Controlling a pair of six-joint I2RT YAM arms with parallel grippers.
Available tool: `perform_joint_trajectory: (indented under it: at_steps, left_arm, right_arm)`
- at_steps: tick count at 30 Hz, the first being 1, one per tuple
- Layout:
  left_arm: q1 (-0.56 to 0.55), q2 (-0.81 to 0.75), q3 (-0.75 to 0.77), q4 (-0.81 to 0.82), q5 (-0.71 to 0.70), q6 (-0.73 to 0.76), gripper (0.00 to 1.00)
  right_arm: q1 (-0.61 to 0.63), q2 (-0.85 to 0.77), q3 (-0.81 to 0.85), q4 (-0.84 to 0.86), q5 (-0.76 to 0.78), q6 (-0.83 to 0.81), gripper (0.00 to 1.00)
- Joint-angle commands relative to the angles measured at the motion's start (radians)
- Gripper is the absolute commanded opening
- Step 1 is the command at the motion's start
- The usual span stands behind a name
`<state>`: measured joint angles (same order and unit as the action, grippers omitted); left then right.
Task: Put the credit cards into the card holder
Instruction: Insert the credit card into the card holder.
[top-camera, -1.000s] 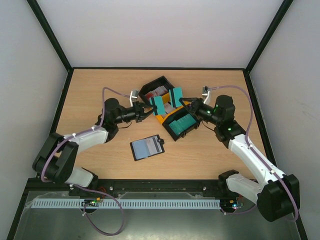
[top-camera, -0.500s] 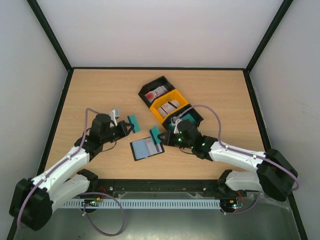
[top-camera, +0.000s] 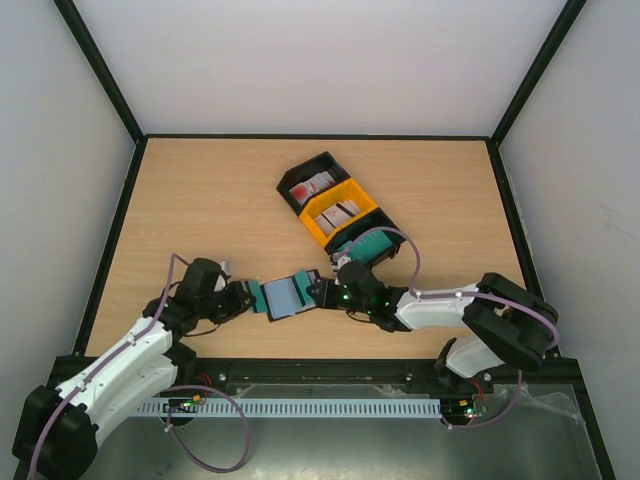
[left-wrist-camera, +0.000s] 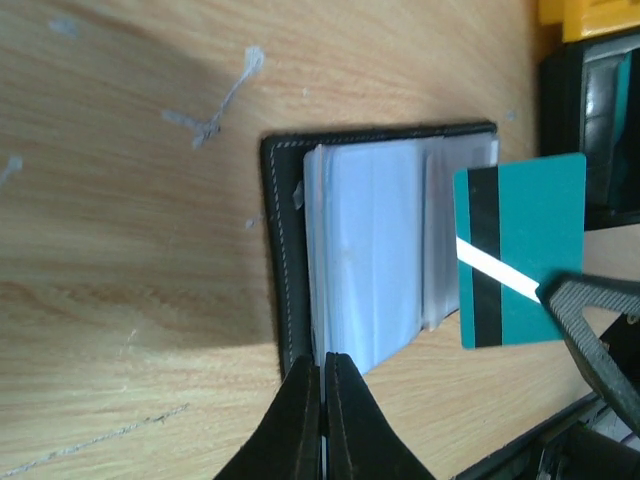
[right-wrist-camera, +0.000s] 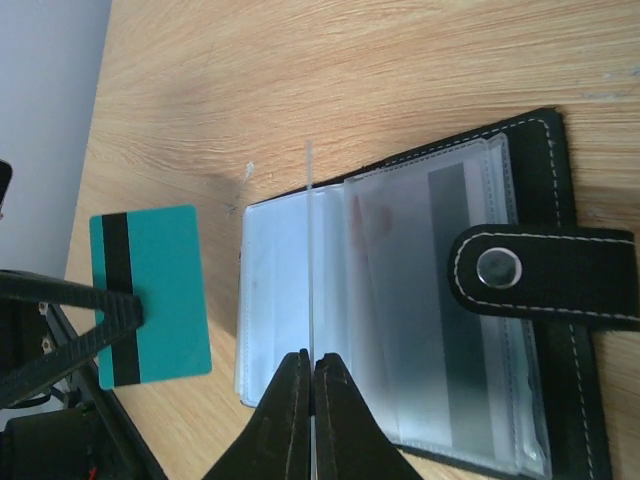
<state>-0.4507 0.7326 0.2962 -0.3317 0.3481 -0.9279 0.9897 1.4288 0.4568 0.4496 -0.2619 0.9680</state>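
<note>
We are at insertion: our left gripper (left-wrist-camera: 323, 375) clenches one teal credit card (right-wrist-camera: 150, 295) just left of the open card holder (top-camera: 285, 296) near the table's (top-camera: 200, 200) near edge, our right gripper (right-wrist-camera: 308, 370) clenches another teal card (left-wrist-camera: 520, 250) over its right half, so next, we judge, each must align with a clear sleeve (right-wrist-camera: 285, 290).
</note>
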Motion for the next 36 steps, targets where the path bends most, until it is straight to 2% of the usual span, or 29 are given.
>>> perform_joint_trajectory:
  at_steps: [1,9,22,33,36]
  left_arm:
    - [-0.003,0.039,-0.019,-0.040,0.083,0.006,0.03]
    - [-0.004,0.070,-0.048,-0.031,0.129,0.029,0.03]
    - [-0.004,0.107,-0.063,0.000,0.183,0.070,0.03]
    - [-0.003,0.112,-0.024,-0.086,0.106,0.104,0.03]
    - [-0.005,0.086,-0.025,-0.107,0.084,0.065,0.03]
  right_arm:
    - [0.006,0.074,-0.003,0.152,0.020,-0.026,0.02]
    - [0.007,0.145,-0.048,0.251,0.034,-0.024,0.02]
    - [0.009,0.277,-0.073,0.429,-0.057,0.063,0.02]
    - [0.007,0.351,-0.064,0.486,-0.084,0.159,0.02]
    - [0.007,0.363,-0.057,0.479,-0.086,0.163,0.02]
